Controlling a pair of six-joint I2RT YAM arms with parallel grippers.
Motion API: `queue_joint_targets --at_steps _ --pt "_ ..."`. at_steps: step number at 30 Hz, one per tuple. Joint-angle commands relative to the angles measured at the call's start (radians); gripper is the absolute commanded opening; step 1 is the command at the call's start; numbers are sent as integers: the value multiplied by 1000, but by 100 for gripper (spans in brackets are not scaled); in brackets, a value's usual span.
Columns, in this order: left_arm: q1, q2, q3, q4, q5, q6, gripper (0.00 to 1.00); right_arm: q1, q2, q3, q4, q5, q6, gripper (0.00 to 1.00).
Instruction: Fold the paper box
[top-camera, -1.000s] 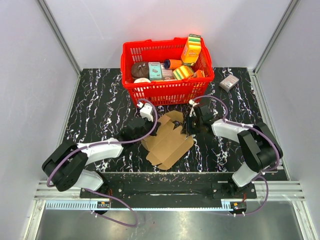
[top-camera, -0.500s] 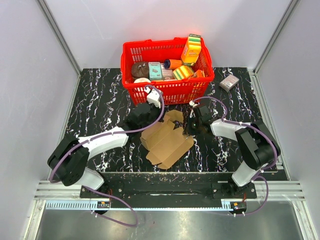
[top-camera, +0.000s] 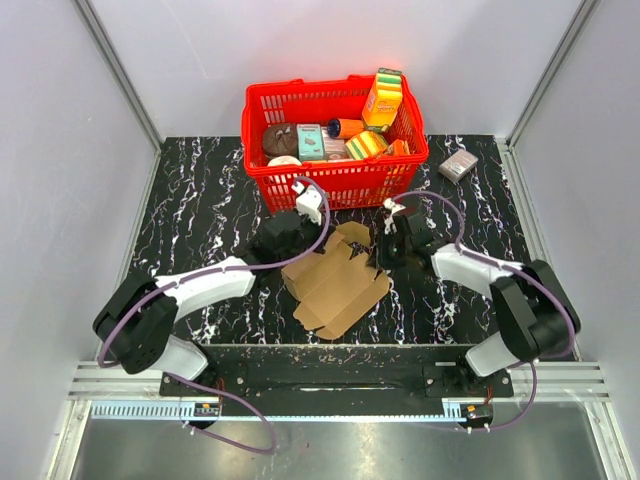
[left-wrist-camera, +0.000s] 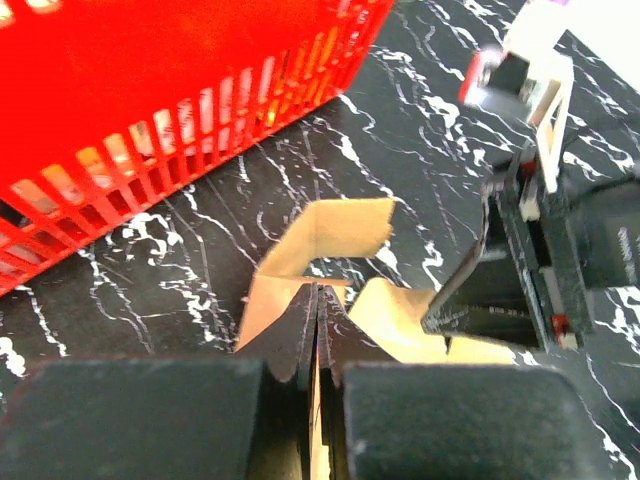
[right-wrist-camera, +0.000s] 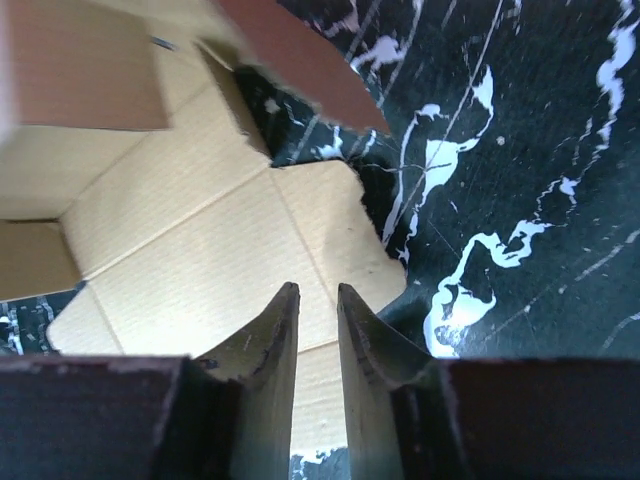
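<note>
The paper box (top-camera: 338, 285) is a flat brown cardboard sheet with flaps, lying on the black marble table between the arms. My left gripper (top-camera: 290, 242) is at its far left corner. In the left wrist view the left gripper (left-wrist-camera: 318, 312) is shut on a thin upright edge of the sheet, and a raised flap (left-wrist-camera: 335, 232) stands beyond it. My right gripper (top-camera: 384, 255) is at the sheet's far right edge. In the right wrist view the right gripper (right-wrist-camera: 317, 297) is open by a narrow gap with nothing between its fingers, just above the sheet (right-wrist-camera: 180, 230).
A red basket (top-camera: 330, 186) of colourful packages stands just behind the sheet, close to both grippers; it also shows in the left wrist view (left-wrist-camera: 150, 90). A small grey-pink box (top-camera: 458, 165) lies at the back right. The right arm's wrist (left-wrist-camera: 520, 270) is close across from the left gripper.
My left gripper has moved away from me, from the sheet's left side to its far left corner near the basket. The right gripper has shifted slightly.
</note>
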Motion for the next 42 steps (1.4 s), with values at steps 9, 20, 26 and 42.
queue_joint_targets --at_steps 9,20,26,42 --pt "-161 -80 -169 255 2 -60 0 -7 -289 75 -59 123 -113 39" --pt "-219 -120 -244 289 -33 -103 0 -63 -57 337 -137 19 -403 50" --pt "-225 -124 -256 290 -38 -108 0 -82 41 419 -168 -91 -461 47" --pt "-228 -117 -267 284 -46 -117 0 -83 184 502 -197 -174 -484 44"
